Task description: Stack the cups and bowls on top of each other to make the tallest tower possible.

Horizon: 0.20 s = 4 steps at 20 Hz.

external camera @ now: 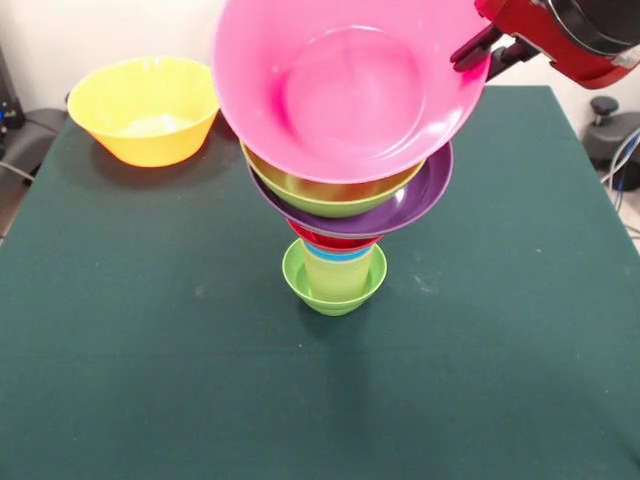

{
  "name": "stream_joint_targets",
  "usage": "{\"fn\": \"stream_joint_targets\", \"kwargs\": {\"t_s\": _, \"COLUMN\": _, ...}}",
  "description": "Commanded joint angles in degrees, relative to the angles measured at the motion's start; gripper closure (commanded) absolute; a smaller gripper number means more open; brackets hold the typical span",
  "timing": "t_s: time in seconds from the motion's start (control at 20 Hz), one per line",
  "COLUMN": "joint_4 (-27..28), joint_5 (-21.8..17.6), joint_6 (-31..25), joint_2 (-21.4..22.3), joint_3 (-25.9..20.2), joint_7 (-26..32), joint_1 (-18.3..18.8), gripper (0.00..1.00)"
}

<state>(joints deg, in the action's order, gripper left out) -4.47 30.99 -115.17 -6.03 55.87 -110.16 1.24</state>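
Sitting alone at the far left of the green table (120,380): the large yellow bowl (143,110), well apart from everything else. Rising at centre: the tower (340,200), starting from the small lime-green bowl (300,280), holding a pale cup (340,272) and thin blue and red rims, then widening through the purple bowl (425,195) and green bowl (330,198). Tilting toward the camera on top: the pink bowl (345,90). Reaching in from the upper right: the gripper (478,48), touching the pink rim, fingers closed on it, holding the bowl.
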Motion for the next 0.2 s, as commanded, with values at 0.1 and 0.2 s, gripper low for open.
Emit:
{"fn": "stream_joint_targets", "kwargs": {"t_s": 0.1, "joint_4": -0.4, "joint_5": -1.1, "joint_6": 1.0, "joint_2": 1.7, "joint_3": -2.2, "joint_7": 13.5, "joint_1": 0.6, "gripper": 1.0}}
{"fn": "stream_joint_targets", "kwargs": {"t_s": 0.2, "joint_4": -1.2, "joint_5": -1.5, "joint_6": 1.1, "joint_2": 2.0, "joint_3": -2.9, "joint_7": 13.4, "joint_1": 0.2, "gripper": 1.0}}
